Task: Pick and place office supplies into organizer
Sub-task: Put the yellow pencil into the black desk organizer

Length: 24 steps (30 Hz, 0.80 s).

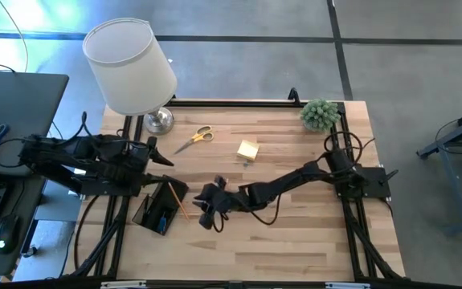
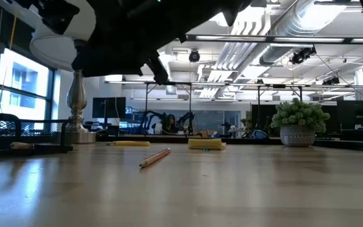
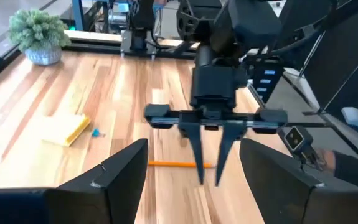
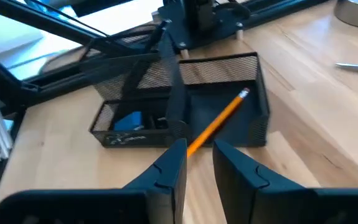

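The right pincer (image 1: 206,210) hangs released at lower centre, beside the pencil (image 1: 181,206) leaning on the organizer (image 1: 157,210). The high and right wrist views show a blue piece (image 4: 127,120) inside. The left pincer (image 1: 165,160) is also released.

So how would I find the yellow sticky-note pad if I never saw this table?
Start at the small green spiky plant at the far corner of the pale wooden table. Come in toward the table's middle and you meet the yellow sticky-note pad, lying flat. It is a square block, unlike the thin yellow-handled scissors nearer the white-shaded lamp.
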{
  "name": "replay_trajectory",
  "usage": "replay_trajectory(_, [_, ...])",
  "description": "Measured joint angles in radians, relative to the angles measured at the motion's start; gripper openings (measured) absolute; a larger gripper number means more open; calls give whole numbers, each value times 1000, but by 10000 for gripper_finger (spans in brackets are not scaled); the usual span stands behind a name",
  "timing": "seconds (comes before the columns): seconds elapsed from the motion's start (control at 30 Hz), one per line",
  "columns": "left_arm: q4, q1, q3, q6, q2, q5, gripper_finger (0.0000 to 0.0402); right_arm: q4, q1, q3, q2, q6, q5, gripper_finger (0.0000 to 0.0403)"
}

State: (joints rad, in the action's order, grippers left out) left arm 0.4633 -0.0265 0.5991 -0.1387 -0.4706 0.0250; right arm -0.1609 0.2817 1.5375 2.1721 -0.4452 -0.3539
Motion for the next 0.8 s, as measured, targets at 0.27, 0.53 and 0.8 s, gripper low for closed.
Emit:
replay_trajectory(0.27, [-14,0,-67,-23,32,-27,245,-30,21,71,106,-42,26,73])
replay_trajectory(0.53, [-73,0,-88,-42,31,-45,245,100,51,272,228,-23,-37,85])
replay_trajectory(0.8, [-71,0,-88,-53,31,-36,245,330,49,508,362,-96,-4,123])
